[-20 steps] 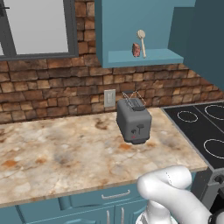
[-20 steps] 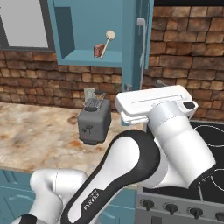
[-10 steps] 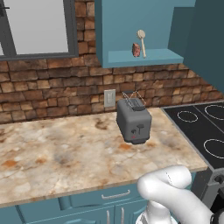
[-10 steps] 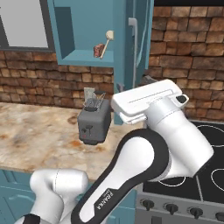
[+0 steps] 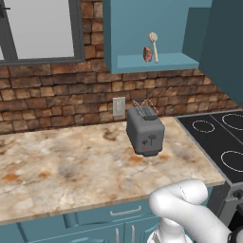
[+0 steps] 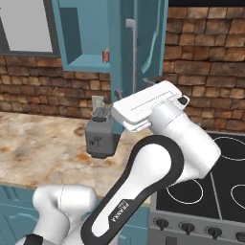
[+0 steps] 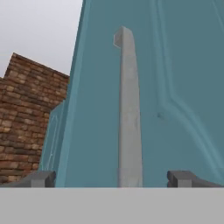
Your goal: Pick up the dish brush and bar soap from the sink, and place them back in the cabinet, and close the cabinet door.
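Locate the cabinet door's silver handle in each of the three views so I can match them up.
Left base view: I cannot make the handle out; the cabinet door stands at the right edge.
Right base view: the handle runs vertically at top centre, above the white arm.
Hand view: the handle fills the centre, rising between the fingertips of the open gripper.
Shared landmark: the teal cabinet door itself.

Matt teal cabinet door [image 7: 183, 87], handle [image 7: 129, 109] seemingly brushed metal.

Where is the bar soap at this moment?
In the left base view the bar soap stands on the shelf floor of the open cabinet, just left of the dish brush, above the toaster.
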Available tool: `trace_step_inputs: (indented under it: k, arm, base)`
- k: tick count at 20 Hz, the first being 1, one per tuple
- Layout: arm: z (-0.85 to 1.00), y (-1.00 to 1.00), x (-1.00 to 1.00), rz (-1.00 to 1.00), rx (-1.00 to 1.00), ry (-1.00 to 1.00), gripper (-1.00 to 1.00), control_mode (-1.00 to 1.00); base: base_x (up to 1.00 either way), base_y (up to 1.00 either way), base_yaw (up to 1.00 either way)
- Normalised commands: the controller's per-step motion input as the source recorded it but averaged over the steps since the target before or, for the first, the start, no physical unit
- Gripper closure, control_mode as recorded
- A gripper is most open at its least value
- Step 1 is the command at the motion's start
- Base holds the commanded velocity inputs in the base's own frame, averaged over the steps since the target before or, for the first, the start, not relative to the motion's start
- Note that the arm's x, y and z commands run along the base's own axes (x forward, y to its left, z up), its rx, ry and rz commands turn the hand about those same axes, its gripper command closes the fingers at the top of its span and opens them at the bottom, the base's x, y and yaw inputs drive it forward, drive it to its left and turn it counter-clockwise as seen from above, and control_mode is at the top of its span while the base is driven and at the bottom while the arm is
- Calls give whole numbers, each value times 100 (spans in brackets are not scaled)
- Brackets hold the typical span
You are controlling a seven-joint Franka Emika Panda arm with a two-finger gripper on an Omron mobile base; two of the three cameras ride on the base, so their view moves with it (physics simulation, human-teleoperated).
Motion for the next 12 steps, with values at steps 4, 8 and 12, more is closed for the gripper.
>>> trace_step_inputs:
  k: [4,8,12]
  arm:
    - [-18,38,70,9,0,-3,-100,-100]
    - [-17,40,68,8,0,-2,-100,-100]
    - [-8,46,67,5,0,0,-100,-100]
  base:
    - [0,0,0]
    - [0,0,0]
    - [0,0,0]
